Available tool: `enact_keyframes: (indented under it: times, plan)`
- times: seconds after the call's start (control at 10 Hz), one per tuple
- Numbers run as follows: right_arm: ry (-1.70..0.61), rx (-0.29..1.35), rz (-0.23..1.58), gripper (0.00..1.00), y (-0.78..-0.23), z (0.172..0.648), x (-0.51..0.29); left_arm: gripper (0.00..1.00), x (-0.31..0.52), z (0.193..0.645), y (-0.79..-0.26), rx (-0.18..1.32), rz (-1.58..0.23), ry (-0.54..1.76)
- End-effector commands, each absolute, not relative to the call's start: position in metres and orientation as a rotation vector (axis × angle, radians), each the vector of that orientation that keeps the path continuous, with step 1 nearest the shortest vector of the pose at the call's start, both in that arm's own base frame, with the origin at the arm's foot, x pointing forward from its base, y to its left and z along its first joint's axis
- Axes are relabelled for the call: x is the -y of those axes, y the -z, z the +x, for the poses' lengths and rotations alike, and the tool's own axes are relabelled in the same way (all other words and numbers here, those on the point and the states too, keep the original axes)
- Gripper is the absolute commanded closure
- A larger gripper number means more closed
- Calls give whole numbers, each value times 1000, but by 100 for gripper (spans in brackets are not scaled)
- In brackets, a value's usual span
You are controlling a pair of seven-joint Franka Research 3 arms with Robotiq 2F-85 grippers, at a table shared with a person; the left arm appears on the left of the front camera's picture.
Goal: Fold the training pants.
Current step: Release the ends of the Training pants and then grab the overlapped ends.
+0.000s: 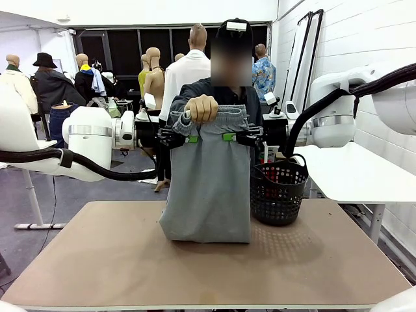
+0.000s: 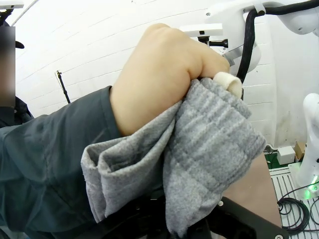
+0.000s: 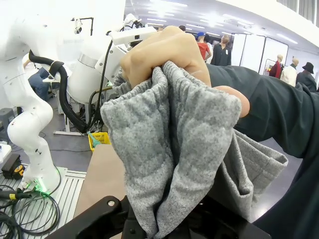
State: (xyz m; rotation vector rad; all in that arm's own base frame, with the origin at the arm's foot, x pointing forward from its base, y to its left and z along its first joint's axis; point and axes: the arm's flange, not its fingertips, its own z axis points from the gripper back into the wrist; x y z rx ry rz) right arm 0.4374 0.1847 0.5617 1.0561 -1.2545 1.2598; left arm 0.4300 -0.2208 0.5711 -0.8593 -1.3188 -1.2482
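Over the table [image 1: 97,260], the training pants [image 1: 207,188] hang with their lower end resting on it. The left gripper [image 1: 187,138] and right gripper [image 1: 230,136] pinch the waistband, and a person's hand [image 1: 202,108] grips the top. An uneven release could let the pants crumple.

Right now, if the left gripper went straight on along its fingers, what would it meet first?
The training pants that the left gripper grips, then the right gripper opposite, probably.
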Motion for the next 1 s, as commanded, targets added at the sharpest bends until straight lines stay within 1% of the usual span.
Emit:
enact_keyframes:
  times: [0.0,0.2,0.3,0.4,0.9]
  plan:
    - [-1231,1232,1070,70,-562,437,-184,56,219,431,-572,1306,-871,1239]
    - [-1228,1220,1072,31,-563,436,-183,16,218,432,-572,1314,-859,1232]
    - [-1224,1218,1073,12,-563,436,-182,0,217,432,-572,1316,-860,1228]
    - [-1224,1216,1070,0,-563,436,-182,0,216,432,-572,1321,-857,1223]
    - [-1213,1220,1048,0,-565,432,-176,0,209,428,-574,1338,-846,1202]
